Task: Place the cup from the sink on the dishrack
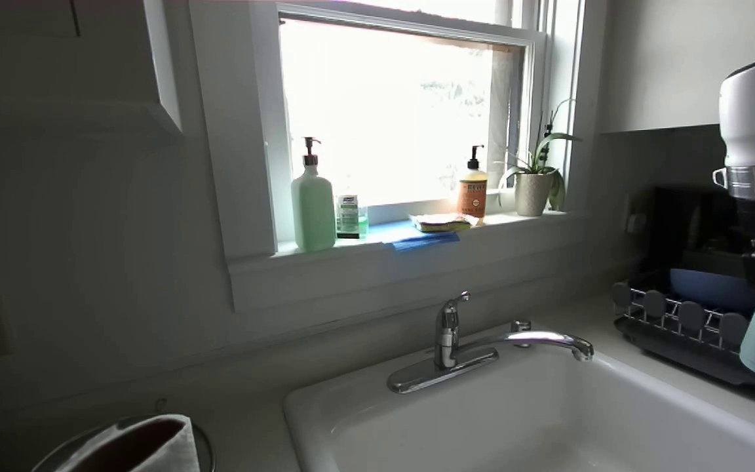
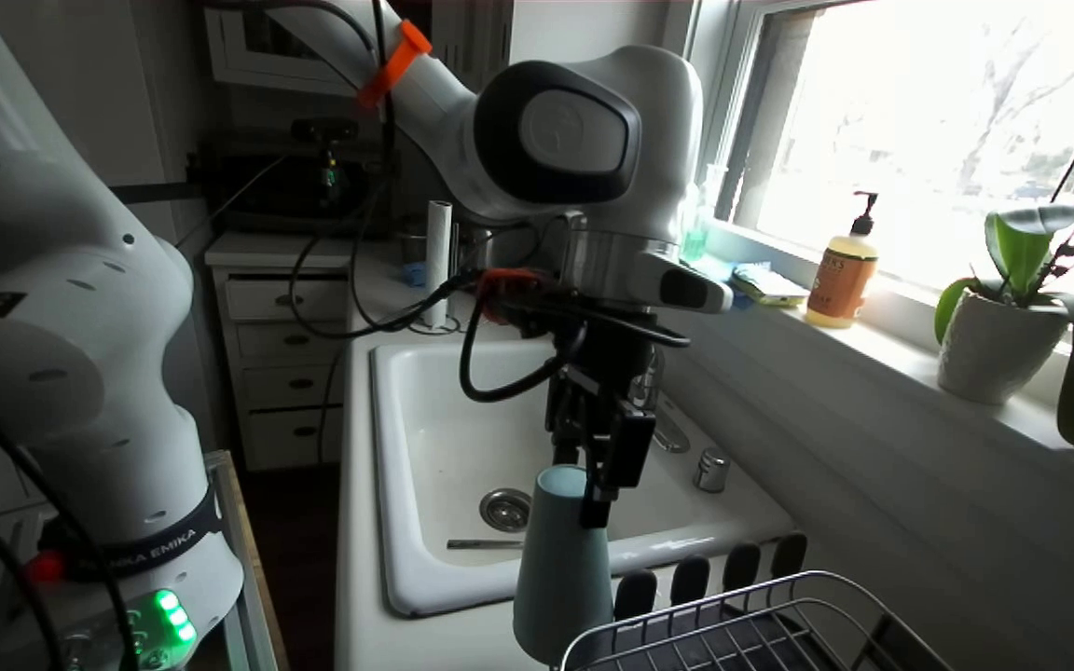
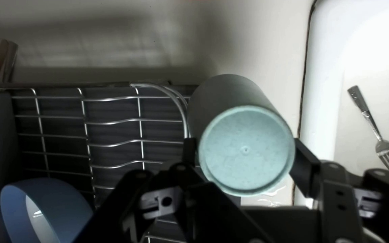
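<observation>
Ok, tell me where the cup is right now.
In the wrist view, the cup is just right of centre, held bottom-up by the gripper, with the dishrack to its left and the sink to its right.

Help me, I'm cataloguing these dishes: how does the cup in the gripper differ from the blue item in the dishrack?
Colour: the cup is pale blue-green; the blue item is a deeper blue.
Support: the cup is held in the gripper; the blue item sits in the dishrack.
Facing the wrist camera: the cup shows its round base, the blue item a curved side.
Both look plain, with no pattern visible.
</observation>
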`<action>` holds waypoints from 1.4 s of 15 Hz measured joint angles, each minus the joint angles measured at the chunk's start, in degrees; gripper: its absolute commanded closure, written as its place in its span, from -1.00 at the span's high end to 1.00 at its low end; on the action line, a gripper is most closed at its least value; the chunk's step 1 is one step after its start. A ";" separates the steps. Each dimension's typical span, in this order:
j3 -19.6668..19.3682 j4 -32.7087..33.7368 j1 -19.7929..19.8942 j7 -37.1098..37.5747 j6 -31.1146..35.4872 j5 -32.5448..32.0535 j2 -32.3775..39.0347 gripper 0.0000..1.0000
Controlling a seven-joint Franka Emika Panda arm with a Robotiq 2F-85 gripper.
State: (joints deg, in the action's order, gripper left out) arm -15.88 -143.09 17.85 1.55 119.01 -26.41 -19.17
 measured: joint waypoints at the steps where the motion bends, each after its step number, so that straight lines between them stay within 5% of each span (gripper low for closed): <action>1: 0.01 0.00 0.00 0.01 0.01 0.00 0.00 0.78; 4: -0.02 0.00 0.05 0.05 0.09 0.00 0.18 1.00; 21: 1.87 1.47 -0.21 0.14 0.59 0.05 0.52 1.00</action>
State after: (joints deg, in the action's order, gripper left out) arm -14.02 -141.62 17.64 1.70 119.60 -26.36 -18.64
